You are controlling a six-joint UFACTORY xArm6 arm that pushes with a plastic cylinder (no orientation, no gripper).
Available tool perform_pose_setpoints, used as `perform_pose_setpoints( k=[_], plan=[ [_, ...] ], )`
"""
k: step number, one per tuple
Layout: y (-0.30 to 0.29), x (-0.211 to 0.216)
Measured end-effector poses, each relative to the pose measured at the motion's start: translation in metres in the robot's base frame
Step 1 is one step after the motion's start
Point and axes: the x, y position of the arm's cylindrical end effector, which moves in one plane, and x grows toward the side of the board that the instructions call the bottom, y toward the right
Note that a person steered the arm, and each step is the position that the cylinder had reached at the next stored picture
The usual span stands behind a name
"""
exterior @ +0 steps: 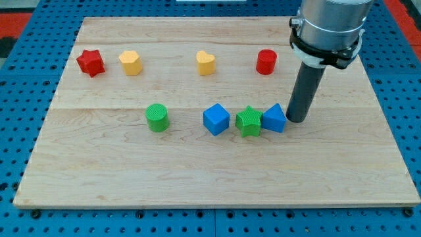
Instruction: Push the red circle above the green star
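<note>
The red circle (pixel 266 62) stands on the wooden board near the view's top, right of centre. The green star (pixel 248 121) lies lower, near the board's middle, a little left of the red circle. It sits between a blue cube (pixel 216 119) on its left and a blue triangle-like block (pixel 273 119) touching its right side. My tip (pixel 295 120) rests on the board just right of the blue triangle block, about touching it. It is below and to the right of the red circle.
A red star (pixel 91 62), a yellow pentagon-like block (pixel 131 62) and a yellow heart (pixel 206 63) line the view's top. A green circle (pixel 157 118) sits at middle left. The wooden board (pixel 210 178) lies on a blue perforated surface.
</note>
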Motion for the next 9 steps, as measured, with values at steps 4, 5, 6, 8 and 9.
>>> perform_pose_setpoints(
  k=[4,5,6,8,9],
  plan=[
    [0.022,-0.008],
    [0.022,-0.017],
    [0.022,-0.024],
    [0.039,-0.024],
    [0.039,-0.024]
  ],
)
